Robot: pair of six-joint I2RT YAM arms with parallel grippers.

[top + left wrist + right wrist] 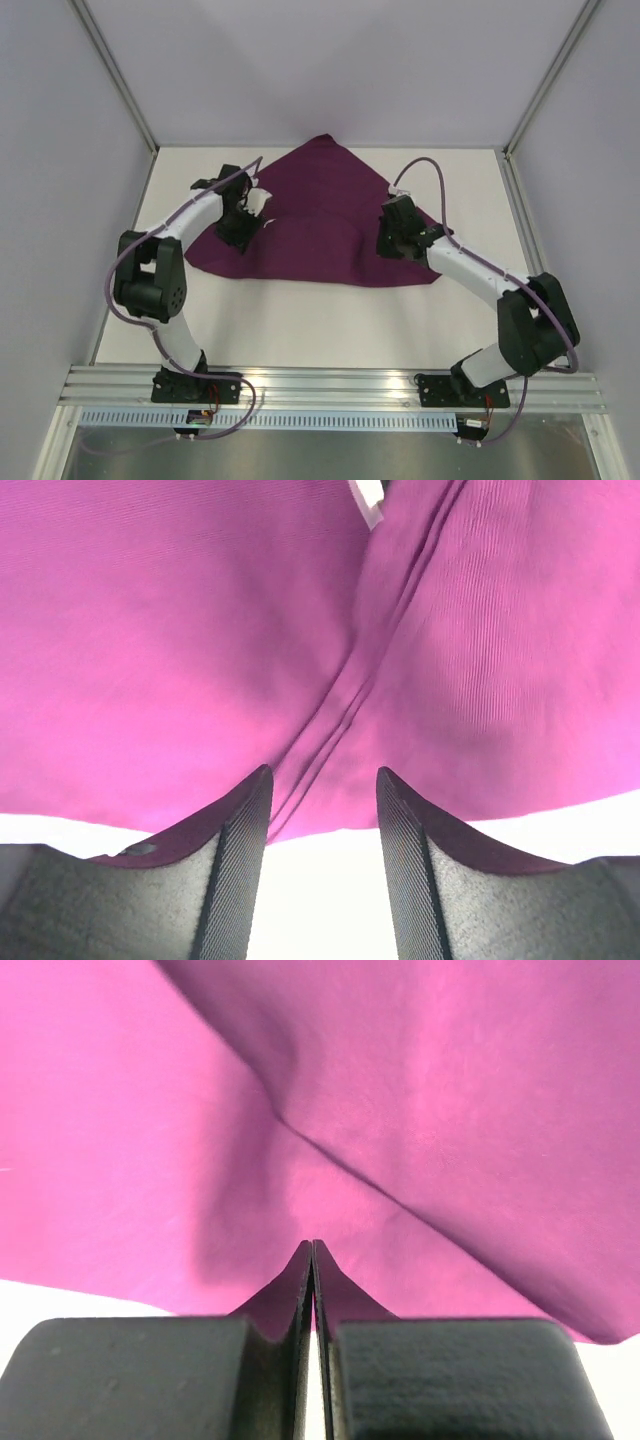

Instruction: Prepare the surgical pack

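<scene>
The surgical pack shows as a deep-purple cloth (320, 215), folded over itself on the white table with a point toward the back. My left gripper (240, 225) hovers at the cloth's left edge. In the left wrist view it (322, 772) is open, with bare table between the fingers and a cloth (180, 630) seam just ahead. A small white patch (368, 498) peeks out between the folds; I cannot tell what it is. My right gripper (392, 235) is over the cloth's right flap. Seen from its wrist it (313, 1245) is shut, tips at the cloth (450, 1080), nothing visibly pinched.
Grey walls (60, 150) close in the table on the left, right and back. A metal rail (330, 385) carrying both arm bases runs along the near edge. Bare white table (330, 320) lies between the cloth and the rail.
</scene>
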